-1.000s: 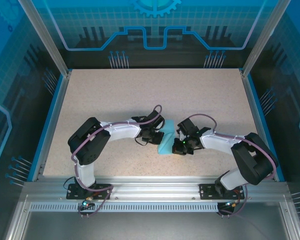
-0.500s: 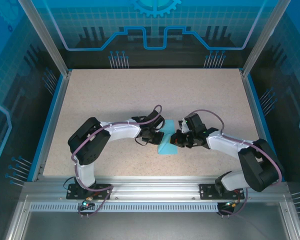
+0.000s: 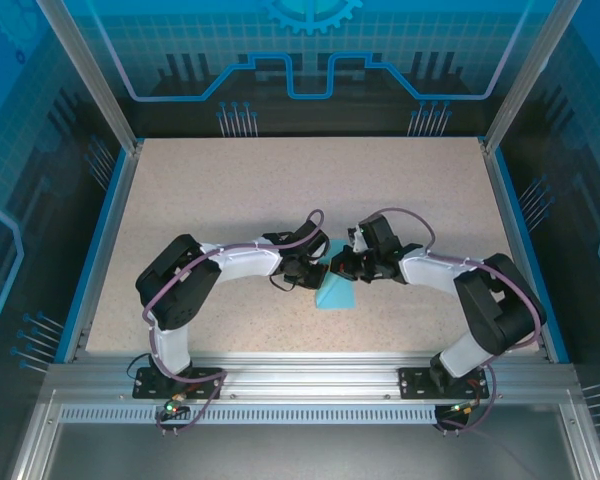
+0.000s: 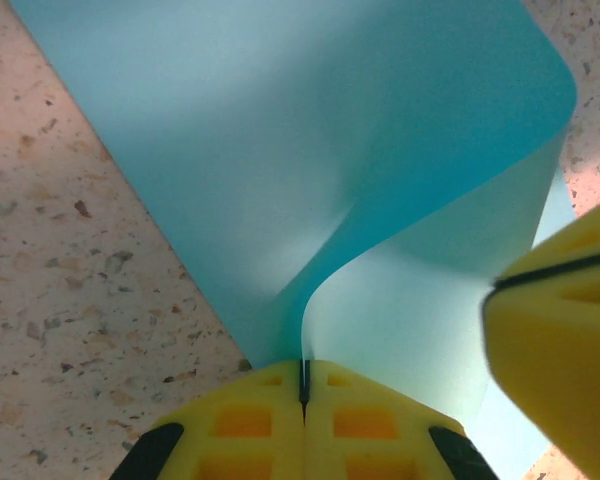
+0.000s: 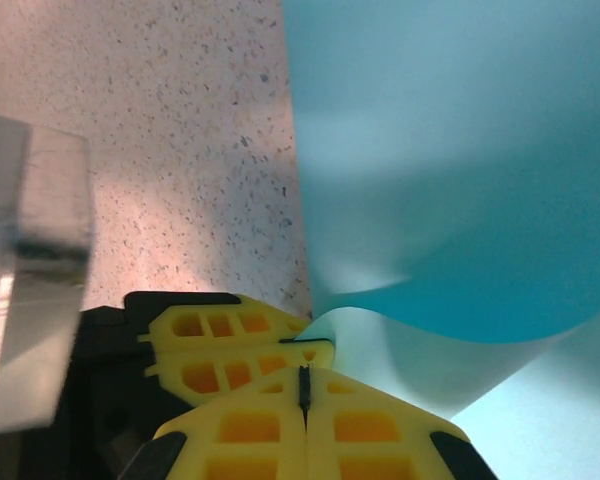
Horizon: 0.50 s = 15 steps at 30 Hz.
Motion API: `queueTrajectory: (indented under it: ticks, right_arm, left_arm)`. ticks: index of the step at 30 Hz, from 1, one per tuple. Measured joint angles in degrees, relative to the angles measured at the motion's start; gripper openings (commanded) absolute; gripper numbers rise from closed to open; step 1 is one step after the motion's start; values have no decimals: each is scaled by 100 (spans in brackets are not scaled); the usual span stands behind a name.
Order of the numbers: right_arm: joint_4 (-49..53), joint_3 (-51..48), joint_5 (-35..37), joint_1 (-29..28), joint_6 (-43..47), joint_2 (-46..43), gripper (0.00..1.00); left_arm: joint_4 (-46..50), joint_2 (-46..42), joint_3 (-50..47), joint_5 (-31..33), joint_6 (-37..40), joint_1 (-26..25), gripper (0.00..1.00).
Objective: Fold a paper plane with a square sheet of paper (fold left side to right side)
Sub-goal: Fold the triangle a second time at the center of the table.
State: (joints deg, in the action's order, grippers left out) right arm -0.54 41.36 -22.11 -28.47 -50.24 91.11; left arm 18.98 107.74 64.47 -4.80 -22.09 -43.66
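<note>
On the table (image 3: 230, 190), left end effector clamped on curled paper (image 4: 280, 150), right end effector shut and empty (edges cropped)

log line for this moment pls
phase: mid-fold | left gripper: shut on paper edge | right gripper: shut, empty | paper: flap lifted and curled over, uncreased

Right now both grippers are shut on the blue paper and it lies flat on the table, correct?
Not flat. Only the left gripper is shut on the blue paper, and the paper bows up off the table in a curve, as the left wrist view shows.
</note>
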Motion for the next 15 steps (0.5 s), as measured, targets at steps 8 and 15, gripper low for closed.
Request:
queueTrajectory:
  ticks: [8,15]
  right_arm:
    - [103,0,50,-52,15,201,0]
    - [404,9,199,-79,184,203,0]
  left_arm:
    - [0,0,0,-2,0,0,0]
    - [0,2,0,-4,0,0,0]
